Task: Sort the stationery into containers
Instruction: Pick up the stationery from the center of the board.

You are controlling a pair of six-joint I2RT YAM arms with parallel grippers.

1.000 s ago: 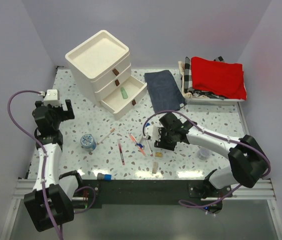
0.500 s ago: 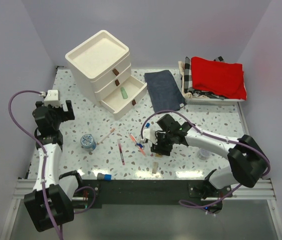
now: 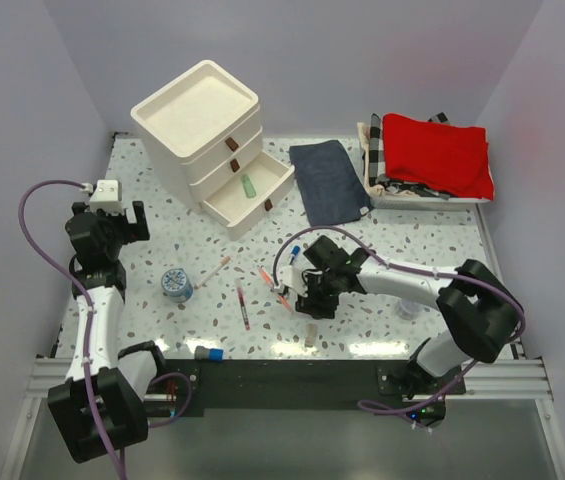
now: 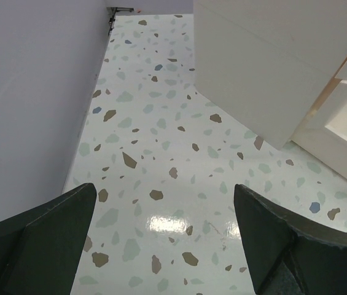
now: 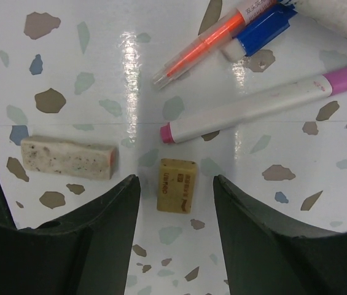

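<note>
Two end effectors are on record. The right end effector (image 3: 313,299) hangs low over the bench (image 3: 152,215), well apart from the drawer unit (image 3: 202,130), on that unit's near-right side. Its jaws stand spread, gripping nothing. In the right wrist view the small tan block (image 5: 177,185) lies between the two fingers (image 5: 99,239) with a gap on each side. This placement reads as preparation for a pinch on the block.

The block lies flat, printed face up. Its long axis runs roughly along the fingers, tilted a little, so the jaws would close across its narrow width. That suits a short, squat item. In the top view the arm hides the block.

Also near-right of the unit, in the same group:
- speckled white eraser (image 5: 69,157), long axis almost crosswise to the block's;
- pink pen (image 5: 265,104), lying slantwise, its pink end toward the block;
- orange pen (image 5: 204,49) and a blue cap (image 5: 265,34), beyond the pink pen.

The unit's bottom drawer (image 3: 224,212) stands pulled out, a mint-green eraser (image 3: 247,185) inside, presumably left open to receive more items.

The left end effector (image 4: 164,190) hovers on the unit's left side, jaws wide apart, nothing between them; judged idle.
</note>
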